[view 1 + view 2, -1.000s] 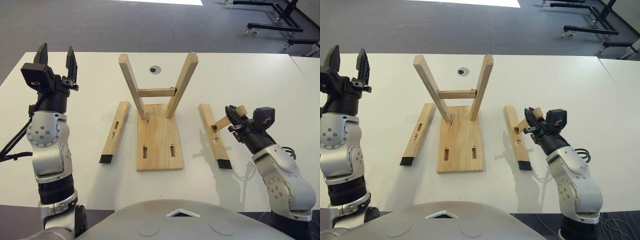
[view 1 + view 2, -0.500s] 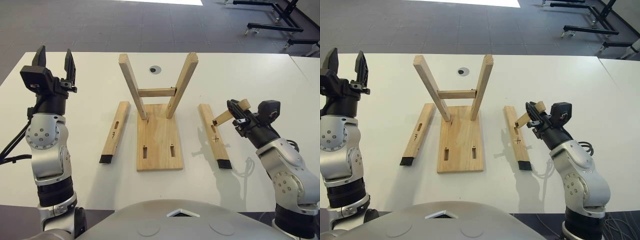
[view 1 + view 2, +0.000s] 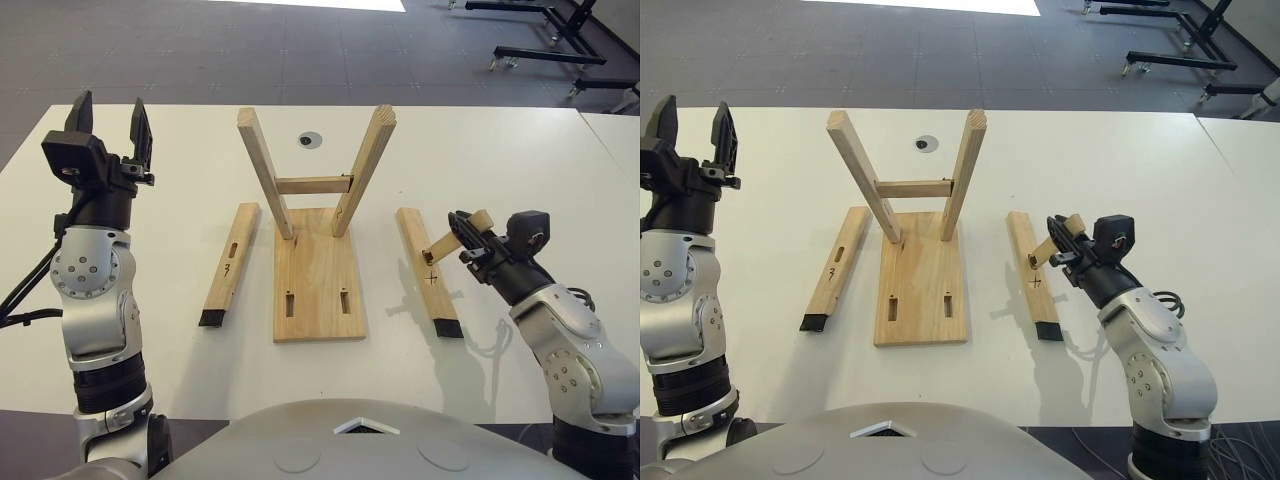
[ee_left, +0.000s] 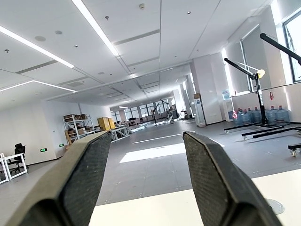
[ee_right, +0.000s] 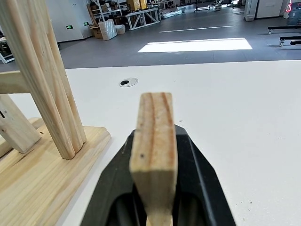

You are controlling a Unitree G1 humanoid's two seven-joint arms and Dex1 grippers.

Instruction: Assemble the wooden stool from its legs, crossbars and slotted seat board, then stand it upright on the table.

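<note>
White table [image 3: 180,150] carries stool parts. Left fingers [image 3: 139,115] raised, apart, empty. Left leg [image 3: 230,262] lies flat; seat board [image 3: 318,295] holds upright pair [image 3: 268,175]; right leg [image 3: 425,268] lies flat. Right fingers [image 3: 468,238] clamped on crossbar [image 3: 445,241] above right leg. Likely step: seat crossbar; next needs tip aligned to slot.

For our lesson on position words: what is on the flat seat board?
Two legs joined by a crossbar stand at the board's far end; two near slots lie empty. The table under it is covered.

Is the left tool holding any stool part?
No, the left tool is open, its fingers spread with nothing between them.
</note>
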